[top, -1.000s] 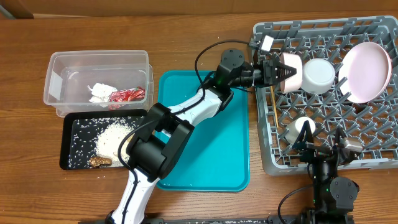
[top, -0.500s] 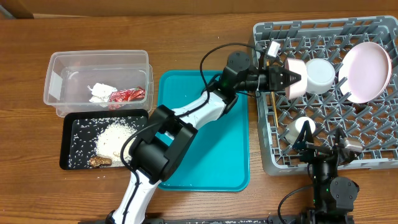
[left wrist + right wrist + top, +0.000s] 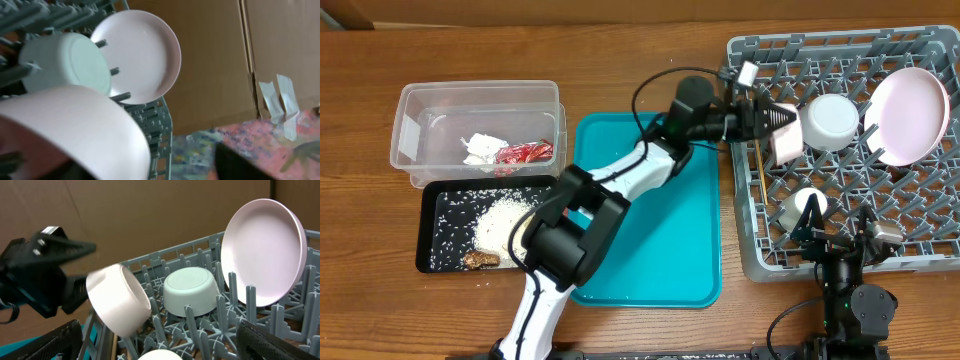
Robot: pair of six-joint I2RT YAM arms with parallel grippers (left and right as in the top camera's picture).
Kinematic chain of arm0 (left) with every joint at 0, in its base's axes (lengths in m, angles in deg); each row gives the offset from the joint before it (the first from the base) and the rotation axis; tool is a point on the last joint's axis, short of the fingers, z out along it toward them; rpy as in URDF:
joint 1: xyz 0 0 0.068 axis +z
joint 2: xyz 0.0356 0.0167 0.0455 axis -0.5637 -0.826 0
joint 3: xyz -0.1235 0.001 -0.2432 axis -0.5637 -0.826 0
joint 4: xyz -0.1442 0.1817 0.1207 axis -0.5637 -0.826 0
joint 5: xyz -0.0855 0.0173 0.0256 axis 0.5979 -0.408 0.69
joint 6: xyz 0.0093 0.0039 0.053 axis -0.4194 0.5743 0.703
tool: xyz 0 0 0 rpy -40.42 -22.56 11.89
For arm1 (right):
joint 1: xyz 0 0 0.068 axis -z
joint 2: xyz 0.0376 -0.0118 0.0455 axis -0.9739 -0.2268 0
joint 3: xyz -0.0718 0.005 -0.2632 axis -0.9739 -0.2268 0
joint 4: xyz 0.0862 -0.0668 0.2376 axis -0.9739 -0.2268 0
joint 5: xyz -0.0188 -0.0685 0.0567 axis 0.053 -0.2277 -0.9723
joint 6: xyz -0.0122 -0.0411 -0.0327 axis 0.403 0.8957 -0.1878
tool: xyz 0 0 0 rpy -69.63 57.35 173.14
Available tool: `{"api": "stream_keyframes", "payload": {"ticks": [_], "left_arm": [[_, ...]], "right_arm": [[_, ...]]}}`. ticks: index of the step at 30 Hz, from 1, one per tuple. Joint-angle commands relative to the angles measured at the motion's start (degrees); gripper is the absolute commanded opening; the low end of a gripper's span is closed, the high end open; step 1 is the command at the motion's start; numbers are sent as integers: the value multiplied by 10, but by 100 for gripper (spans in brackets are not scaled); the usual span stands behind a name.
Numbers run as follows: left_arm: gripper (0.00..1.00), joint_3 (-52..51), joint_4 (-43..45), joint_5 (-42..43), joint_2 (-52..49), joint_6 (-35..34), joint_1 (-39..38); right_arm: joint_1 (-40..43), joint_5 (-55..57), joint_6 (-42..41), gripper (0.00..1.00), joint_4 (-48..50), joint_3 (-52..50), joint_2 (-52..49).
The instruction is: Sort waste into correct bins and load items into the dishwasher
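A tilted, blurred bowl (image 3: 119, 301) is seen at the tips of the left tool (image 3: 778, 118), over the dish rack (image 3: 920, 250); one finger is hidden behind it, so the grip cannot be told. The right tool (image 3: 840, 218) is spread wide and empty.

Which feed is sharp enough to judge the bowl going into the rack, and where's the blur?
Left wrist: the near bowl fills the lower left, soft and out of focus; the plate behind it is clearer. Right wrist: that bowl's left edge is smeared, while the plate and the rack pegs are crisp. Overhead: evenly lit, no glare, the left arm and gripper blurred, the rest sharp but small.
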Motion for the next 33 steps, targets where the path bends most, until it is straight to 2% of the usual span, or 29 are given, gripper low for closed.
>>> {"api": "stream_keyframes", "payload": {"ticks": [1, 12, 16, 19, 22, 25, 29, 33], "left_arm": [[100, 6, 3, 29, -2, -31, 14], [100, 6, -14, 142, 3, -51, 83], [100, 6, -91, 155, 24, -23, 109], [100, 6, -213, 128, 67, 63, 121], [100, 6, -400, 33, 139, 196, 127], [100, 6, -585, -106, 231, 303, 132], [100, 6, -789, -312, 351, 388, 132], [100, 6, -955, -485, 462, 434, 132]], "right_arm": [[3, 1, 0, 100, 3, -6, 6], [3, 1, 0, 100, 3, -6, 6], [3, 1, 0, 100, 3, -6, 6], [3, 1, 0, 100, 3, -6, 6], [3, 1, 0, 100, 3, -6, 6], [3, 1, 0, 100, 3, -6, 6], [3, 1, 0, 100, 3, -6, 6], [3, 1, 0, 100, 3, -6, 6]]}}
